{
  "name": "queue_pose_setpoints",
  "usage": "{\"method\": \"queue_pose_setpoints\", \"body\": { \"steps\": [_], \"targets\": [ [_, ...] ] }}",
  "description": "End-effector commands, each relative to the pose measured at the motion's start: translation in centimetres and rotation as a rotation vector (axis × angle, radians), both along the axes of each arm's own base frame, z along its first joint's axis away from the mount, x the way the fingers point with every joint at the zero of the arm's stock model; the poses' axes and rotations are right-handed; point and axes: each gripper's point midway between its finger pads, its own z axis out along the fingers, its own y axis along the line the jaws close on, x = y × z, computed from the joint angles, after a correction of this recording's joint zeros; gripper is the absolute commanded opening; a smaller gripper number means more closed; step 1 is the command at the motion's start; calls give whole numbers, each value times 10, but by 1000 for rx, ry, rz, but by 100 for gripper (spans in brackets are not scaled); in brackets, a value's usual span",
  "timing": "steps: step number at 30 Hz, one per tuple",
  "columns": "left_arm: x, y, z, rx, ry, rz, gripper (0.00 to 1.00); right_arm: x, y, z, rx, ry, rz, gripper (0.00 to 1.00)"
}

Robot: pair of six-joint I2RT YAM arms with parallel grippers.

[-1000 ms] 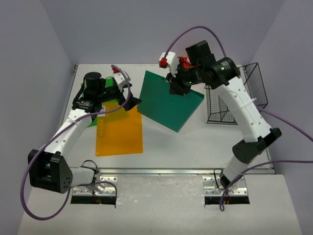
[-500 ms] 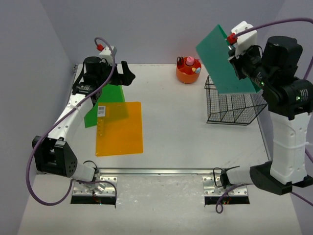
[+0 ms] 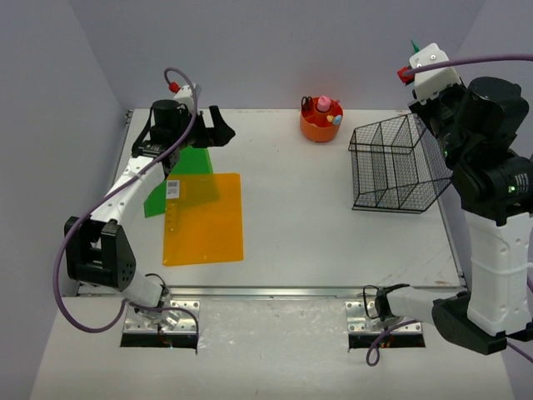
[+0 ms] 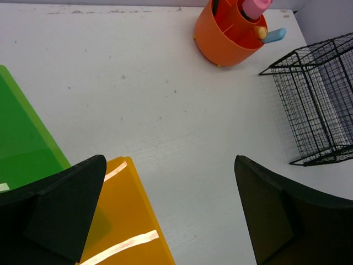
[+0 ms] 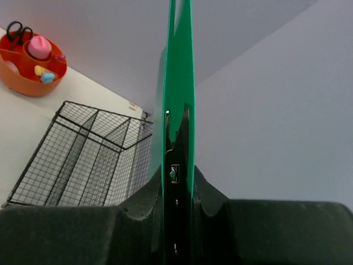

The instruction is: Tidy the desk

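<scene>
1. My right claw point(image 5: 177, 118) pinches the green folder point(image 5: 179, 55) upright, raised by the basket point(image 5: 83, 160) at the far right of the desk point(image 3: 316, 217).
2. My left claw point(image 4: 170, 163): wide, empty (far left, near orange sheet point(image 4: 121, 232)).
3. Risk: folder edge catches the basket, tips it.

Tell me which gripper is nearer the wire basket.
Right. The right gripper, clamping a dark green folder on edge, is raised at the right side of the basket. The left gripper is open across the desk, over the orange folder and light green folder.
</scene>
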Motion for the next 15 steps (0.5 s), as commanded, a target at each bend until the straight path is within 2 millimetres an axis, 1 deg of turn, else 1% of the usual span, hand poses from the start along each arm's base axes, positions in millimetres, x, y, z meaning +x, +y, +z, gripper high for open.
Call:
{"method": "queue_pose_setpoints", "body": {
  "steps": [1, 3, 4, 5, 7, 9, 10, 12, 14, 15],
  "targets": [
    [7, -6, 17, -51, -53, -17, 100, 26, -15, 2, 22, -22, -90, 0],
    [9, -7, 16, -51, -51, -22, 100, 38, -17, -4, 94, 5, -96, 0],
    [10, -7, 17, -50, -52, -23, 100, 48, -16, -15, 112, 45, -96, 0],
    [10, -7, 17, -48, -51, -24, 100, 56, -15, -17, 122, 56, -91, 0],
    [9, -6, 18, -42, -52, -23, 100, 65, -14, -12, 133, 53, -81, 0],
    [7, -5, 17, -35, -53, -20, 100, 75, -15, -16, 136, 76, -73, 0],
    [6, -4, 18, -33, -54, -16, 100, 79, -19, -21, 140, 93, -86, 0],
    [4, -2, 15, -24, -47, -11, 100, 87, -33, -43, 184, 154, -113, 0],
    [2, -1, 13, -18, -41, -8, 100, 89, -42, -54, 227, 188, -130, 0],
    [-1, 1, 11, -10, -40, -4, 100, 87, -59, -66, 255, 227, -176, 0]
  ]
}}
